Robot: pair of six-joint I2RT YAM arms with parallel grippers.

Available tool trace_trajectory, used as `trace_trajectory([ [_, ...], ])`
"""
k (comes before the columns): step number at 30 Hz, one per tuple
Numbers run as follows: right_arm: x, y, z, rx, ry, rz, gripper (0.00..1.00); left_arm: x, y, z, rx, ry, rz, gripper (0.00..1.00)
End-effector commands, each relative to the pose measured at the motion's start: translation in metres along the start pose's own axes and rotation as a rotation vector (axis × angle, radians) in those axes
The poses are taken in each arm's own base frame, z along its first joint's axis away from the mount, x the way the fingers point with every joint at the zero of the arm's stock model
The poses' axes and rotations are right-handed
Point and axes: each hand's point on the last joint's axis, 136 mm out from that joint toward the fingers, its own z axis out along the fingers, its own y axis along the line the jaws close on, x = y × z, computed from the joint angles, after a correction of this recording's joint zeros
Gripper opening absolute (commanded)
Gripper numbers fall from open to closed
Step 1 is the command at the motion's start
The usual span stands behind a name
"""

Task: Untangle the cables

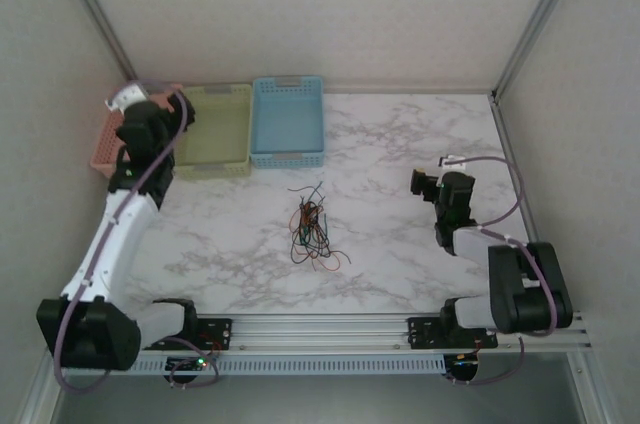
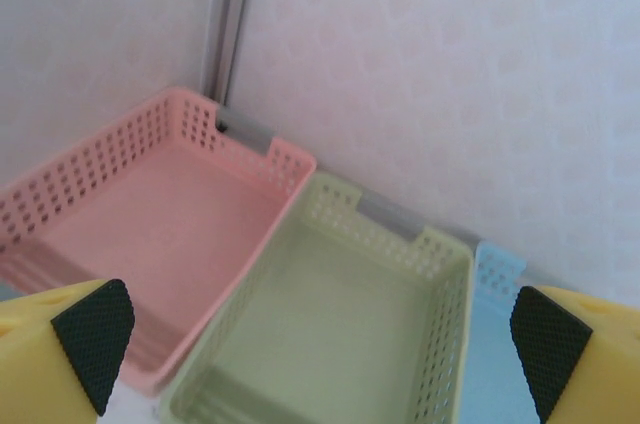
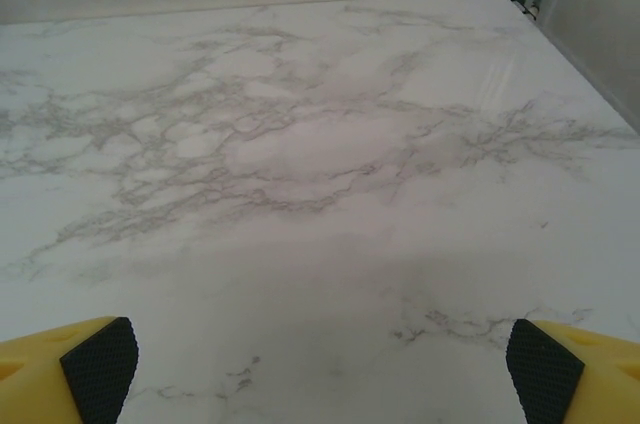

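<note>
The cables (image 1: pixel 312 229) lie in one tangled heap of thin black, red-brown and green wires at the middle of the marble table (image 1: pixel 400 144). My left gripper (image 2: pixel 320 344) is open and holds nothing. It hangs over the baskets at the far left (image 1: pixel 140 132), well away from the heap. My right gripper (image 3: pixel 320 364) is open too, with bare marble between its yellow fingers (image 3: pixel 95 369). It hovers low at the right side of the table (image 1: pixel 425 184), a good way right of the cables.
Three baskets with nothing in them stand side by side along the back left: pink (image 2: pixel 110 154), green (image 2: pixel 390 219) and blue (image 2: pixel 497 269). In the top view they are pink (image 1: pixel 100 154), green (image 1: pixel 215 164) and blue (image 1: pixel 288 157). Enclosure walls close in three sides.
</note>
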Motion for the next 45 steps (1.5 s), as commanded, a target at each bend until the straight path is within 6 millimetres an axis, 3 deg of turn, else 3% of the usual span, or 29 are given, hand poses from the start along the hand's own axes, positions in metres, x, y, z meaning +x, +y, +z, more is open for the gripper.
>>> trace_trajectory([
  [1, -0.014, -0.015, -0.012, 0.109, 0.096, 0.074, 0.99, 0.014, 0.007, 0.012, -0.083, 0.206, 0.051, 1.0],
  [2, -0.019, -0.023, -0.019, 0.153, 0.093, 0.13, 0.99, 0.015, 0.003, 0.019, -0.078, 0.247, 0.067, 1.0],
  [5, -0.043, -0.022, -0.038, 0.109, 0.035, 0.202, 0.99, 0.02, -0.001, 0.04, -0.073, 0.342, 0.075, 1.0],
  [8, -0.049, -0.051, -0.061, 0.262, 0.033, 0.392, 0.99, 0.032, 0.007, 0.069, -0.052, 0.457, 0.012, 0.99],
  [11, -0.057, -0.035, -0.065, 0.175, 0.106, 0.383, 0.96, 0.054, 0.019, 0.099, -0.08, 0.564, 0.018, 0.98],
  [15, -0.051, -0.013, -0.072, 0.056, 0.18, 0.399, 0.92, 0.085, 0.038, 0.133, -0.145, 0.674, 0.088, 0.95],
  [23, -0.033, -0.003, -0.071, 0.014, 0.235, 0.422, 0.92, 0.141, 0.064, 0.181, -0.186, 0.838, 0.104, 0.89],
  [29, -0.029, -0.004, -0.069, 0.024, 0.243, 0.422, 0.92, 0.17, 0.073, 0.194, -0.204, 0.898, 0.121, 0.87],
  [36, -0.025, -0.004, -0.067, 0.025, 0.25, 0.42, 0.92, 0.201, 0.063, 0.198, -0.146, 0.976, 0.116, 0.79],
  [45, -0.02, -0.004, -0.065, 0.028, 0.257, 0.425, 0.92, 0.219, 0.05, 0.198, -0.094, 1.031, 0.118, 0.51],
])
